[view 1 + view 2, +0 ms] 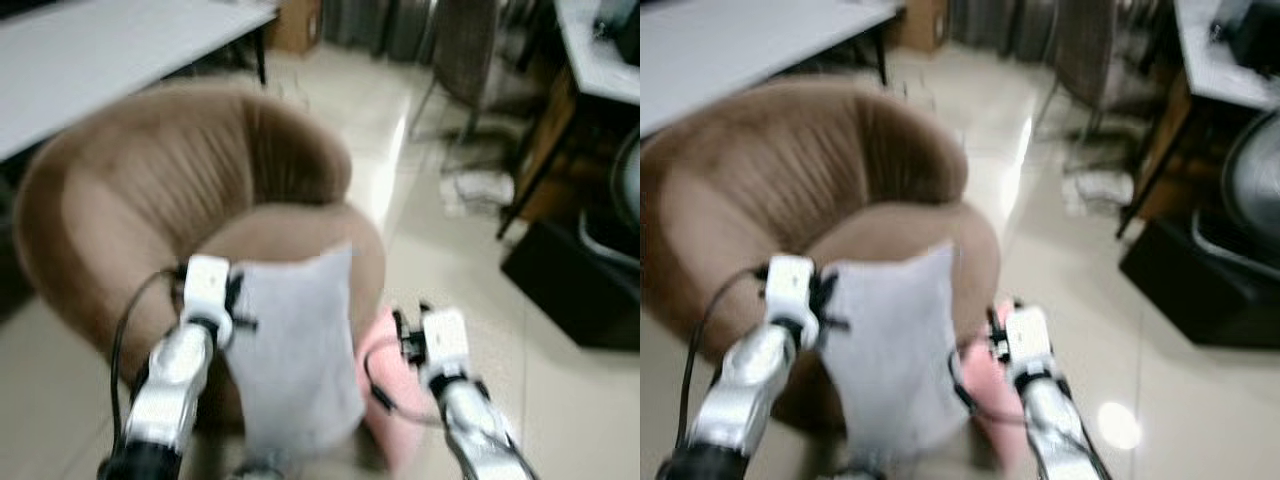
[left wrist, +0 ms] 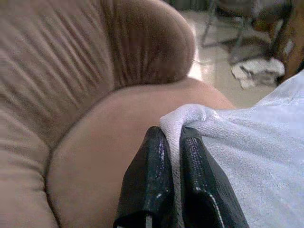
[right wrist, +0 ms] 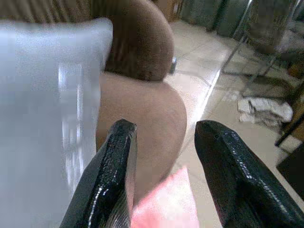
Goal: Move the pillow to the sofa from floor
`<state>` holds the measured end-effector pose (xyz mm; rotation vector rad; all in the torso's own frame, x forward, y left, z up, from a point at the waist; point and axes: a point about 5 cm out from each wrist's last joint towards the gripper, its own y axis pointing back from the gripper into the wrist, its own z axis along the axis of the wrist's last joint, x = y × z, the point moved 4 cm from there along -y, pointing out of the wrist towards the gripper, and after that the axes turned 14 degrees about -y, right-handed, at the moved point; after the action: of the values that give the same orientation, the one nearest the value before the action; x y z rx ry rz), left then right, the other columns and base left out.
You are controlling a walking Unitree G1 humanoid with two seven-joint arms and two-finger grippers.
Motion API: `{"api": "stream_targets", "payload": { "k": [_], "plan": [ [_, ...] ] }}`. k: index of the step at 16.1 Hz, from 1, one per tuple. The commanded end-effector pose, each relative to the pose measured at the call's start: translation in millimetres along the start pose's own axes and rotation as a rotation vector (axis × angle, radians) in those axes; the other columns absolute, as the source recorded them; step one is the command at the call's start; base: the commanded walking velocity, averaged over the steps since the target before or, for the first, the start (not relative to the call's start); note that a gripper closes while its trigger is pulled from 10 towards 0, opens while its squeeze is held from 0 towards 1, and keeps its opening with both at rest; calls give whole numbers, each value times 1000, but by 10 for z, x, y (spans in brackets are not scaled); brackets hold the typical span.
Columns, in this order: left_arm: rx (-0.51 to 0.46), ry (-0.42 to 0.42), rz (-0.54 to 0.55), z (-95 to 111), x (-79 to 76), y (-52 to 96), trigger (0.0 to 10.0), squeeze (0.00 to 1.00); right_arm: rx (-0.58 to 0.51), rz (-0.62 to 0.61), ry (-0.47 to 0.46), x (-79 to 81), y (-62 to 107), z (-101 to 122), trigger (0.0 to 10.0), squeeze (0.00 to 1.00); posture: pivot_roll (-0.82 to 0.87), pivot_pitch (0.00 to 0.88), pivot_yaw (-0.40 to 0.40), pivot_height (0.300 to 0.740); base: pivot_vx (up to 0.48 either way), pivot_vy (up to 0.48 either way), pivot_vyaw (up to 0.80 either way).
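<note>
Where the head cameras look down, a round brown sofa (image 1: 170,190) is seen at about eleven o'clock of the frame, its pleated back curving around a smooth seat cushion. Nothing is lying in the seat itself. A pale grey pillow (image 1: 295,345) is held up in front of the seat's near edge, its long axis running roughly from twelve to six o'clock, with one upper corner pointing toward one o'clock. The left gripper (image 1: 236,305) is placed at the pillow's nine o'clock edge, and the right gripper (image 1: 405,330) is found at its three o'clock side, apart from the fabric. A pink item (image 1: 385,400) is seen low between the pillow and the right arm; what it is cannot be told. A white table (image 1: 90,50) lies beyond the sofa at ten o'clock, and a dark cabinet (image 1: 575,285) stands on the tiled floor (image 1: 450,330) at three o'clock.

In the left wrist view, the two black fingers (image 2: 152,180) are pressed together on a gathered corner of the pillow (image 2: 247,142), with a fold of cloth pinched between them, above the sofa seat (image 2: 104,142).

In the right wrist view, the fingers (image 3: 114,175) are spread apart with nothing between them; the blurred pillow (image 3: 42,109) is seen beside one finger and the pink item (image 3: 166,204) below the gap.
</note>
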<state>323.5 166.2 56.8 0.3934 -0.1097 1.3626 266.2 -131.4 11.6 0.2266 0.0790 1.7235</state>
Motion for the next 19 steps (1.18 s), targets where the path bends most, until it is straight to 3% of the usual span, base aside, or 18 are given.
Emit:
{"api": "stream_targets", "payload": {
  "k": [1,5,7,14,19],
  "plan": [
    [-88,-32,24,305,60,-71,0,0,11,-20,5,-79,27,-38,10000,0,58,21,-10,740,0,0,0],
    [-128,-54,31,496,122,-141,0,0,20,-18,3,-45,18,-77,10000,0,56,25,3,740,0,0,0],
    [-126,-68,51,595,198,-217,0,0,25,-18,0,-33,40,-115,10000,0,51,28,9,740,480,0,0],
    [-202,-91,47,972,240,-326,0,0,53,-25,5,-39,68,-203,10000,0,44,17,18,740,480,0,0],
    [-206,-32,76,1112,410,-436,0,0,70,-33,7,-29,73,-251,10000,0,36,7,25,740,473,0,0]
  ]
}}
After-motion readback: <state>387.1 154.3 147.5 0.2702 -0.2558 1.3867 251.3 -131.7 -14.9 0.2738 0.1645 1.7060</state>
